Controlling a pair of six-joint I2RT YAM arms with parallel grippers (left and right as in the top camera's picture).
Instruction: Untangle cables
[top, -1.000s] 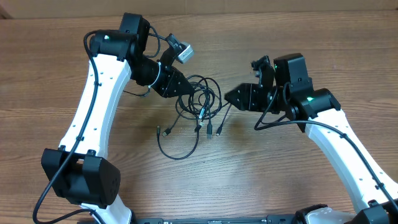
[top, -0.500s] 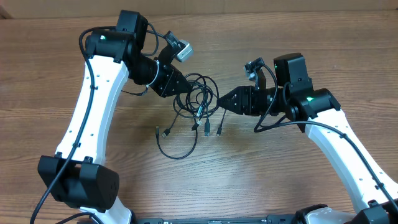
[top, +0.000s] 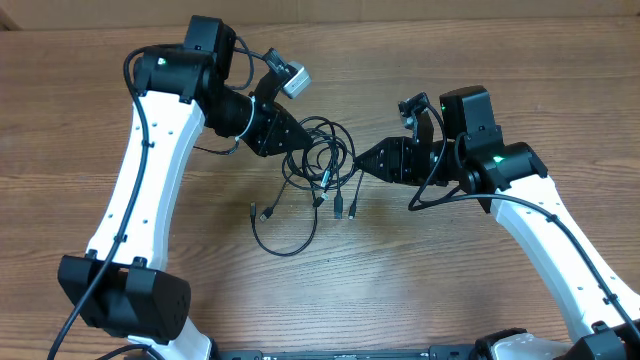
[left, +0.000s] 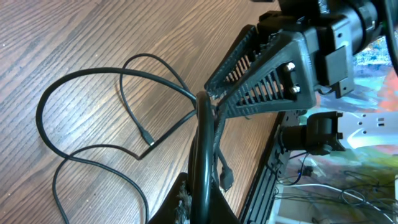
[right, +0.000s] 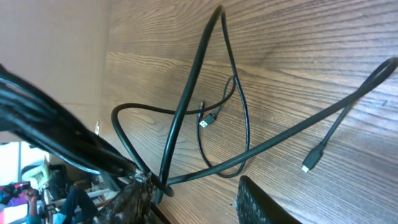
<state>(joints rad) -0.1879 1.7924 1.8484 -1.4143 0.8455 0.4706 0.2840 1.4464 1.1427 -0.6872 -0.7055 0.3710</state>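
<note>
The cables (top: 325, 160) are thin black cords tangled in a small coil at the table's middle, with a loose loop (top: 290, 250) and plug ends (top: 338, 210) trailing toward me. My left gripper (top: 296, 140) is shut on a cord at the coil's left side; in the left wrist view the cord (left: 202, 124) runs straight up from the jaws (left: 202, 202). My right gripper (top: 364, 161) is open at the coil's right edge. In the right wrist view cords (right: 186, 106) cross between its fingers (right: 196, 205), close against the left finger.
The wooden table (top: 450, 290) stretches all round. A silvery-tipped plug (right: 311, 163) lies on the wood to the right of the coil. The right gripper's fingers (left: 255, 81) show close to the right of the held cord in the left wrist view. A cardboard wall (top: 400, 8) runs along the back.
My right gripper has moved left until it reaches the coil's right edge. My left arm has shifted slightly, still holding its cord.
</note>
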